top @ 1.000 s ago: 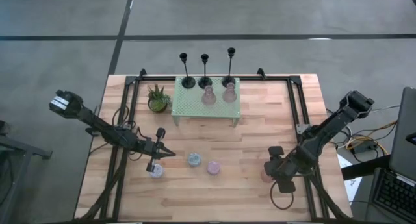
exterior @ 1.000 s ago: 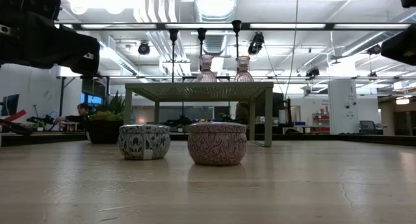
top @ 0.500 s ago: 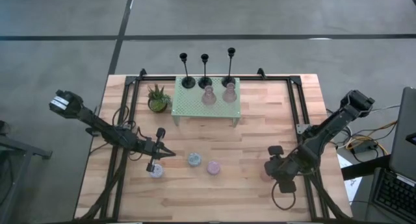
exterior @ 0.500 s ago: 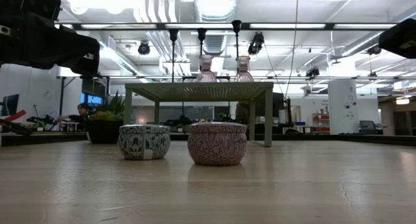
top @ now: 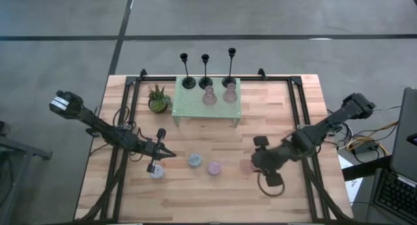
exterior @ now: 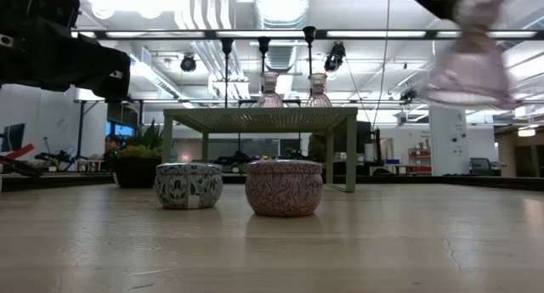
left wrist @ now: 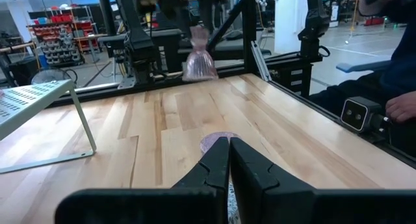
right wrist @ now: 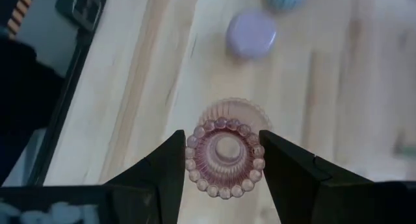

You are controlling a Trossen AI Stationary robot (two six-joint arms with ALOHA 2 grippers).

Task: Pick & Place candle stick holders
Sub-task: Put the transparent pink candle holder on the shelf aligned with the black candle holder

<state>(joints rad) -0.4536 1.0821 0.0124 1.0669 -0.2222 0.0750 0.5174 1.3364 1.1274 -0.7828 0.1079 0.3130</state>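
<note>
My right gripper [top: 253, 164] is shut on a pink glass holder with a beaded rim [right wrist: 224, 156], in the air over the table's right middle; it also shows in the low view [exterior: 467, 64]. My left gripper [top: 168, 156] is shut and empty at the left, just above a lavender holder [top: 156, 172]. A blue round holder [top: 194, 160] and a pink round one [top: 214, 167] stand on the table between the arms. Two pink glass holders [top: 208, 95] [top: 229, 92] stand on the mint shelf [top: 195, 107]. Three black candlesticks [top: 205, 72] stand on it, along its back edge. My right gripper pinches the pink glass holder between its two fingers [right wrist: 170, 167], on the narrow neck just below the beaded rim [right wrist: 195, 160]. The fingers come from above, pointing down. The holder hangs upright below them, clear of the table, its wide foot down [exterior: 466, 85].
A small potted plant [top: 158, 98] stands left of the shelf. A black frame [top: 130, 120] runs along the table's left, far and right sides. Bare wood lies in front of the shelf and along the near edge. A person's hand [left wrist: 400, 107] shows beyond the near edge.
My right gripper has gone toward the table's left edge with the pink glass holder, which stays lifted clear and has come into the low view at the upper right.
</note>
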